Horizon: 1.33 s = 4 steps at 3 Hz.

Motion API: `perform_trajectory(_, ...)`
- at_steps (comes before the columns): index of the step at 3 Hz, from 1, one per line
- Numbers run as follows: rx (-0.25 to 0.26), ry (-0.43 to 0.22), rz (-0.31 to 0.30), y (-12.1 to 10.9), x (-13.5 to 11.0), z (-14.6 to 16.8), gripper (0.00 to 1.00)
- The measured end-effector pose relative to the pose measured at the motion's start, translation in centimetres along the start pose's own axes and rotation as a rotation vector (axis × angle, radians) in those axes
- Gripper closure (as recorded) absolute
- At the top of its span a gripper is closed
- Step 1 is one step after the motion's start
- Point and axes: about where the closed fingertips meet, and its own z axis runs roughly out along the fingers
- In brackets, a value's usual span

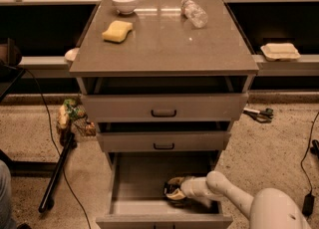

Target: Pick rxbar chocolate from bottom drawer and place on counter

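Inside the open bottom drawer (134, 180), toward its right front, the end effector (174, 190) lay low over the grey floor, with the pale arm (224, 193) reaching in from the lower right. A small dark patch at its tip — the rxbar chocolate (168, 192) — was held just off the drawer floor. The end effector was clamped on the bar. Above, the table (164, 49) carried a yellow sponge (117, 31), a white bowl (124, 1) at the back left and a clear bottle (194, 12) lying on its side.
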Motion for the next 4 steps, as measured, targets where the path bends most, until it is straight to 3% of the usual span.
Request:
perform_trajectory(1, -0.002, -0.103, -0.071, -0.1, -3.7, -3.0, 1.0)
perform_trajectory(2, -0.042, -0.185, -0.121, 0.3, -6.8, -5.5, 1.0)
perform_trajectory(3, -0.042, -0.186, -0.121, 0.3, -6.8, -5.5, 1.0)
perform_trajectory(4, -0.067, -0.166, -0.152, 0.8, -9.3, -6.7, 1.0)
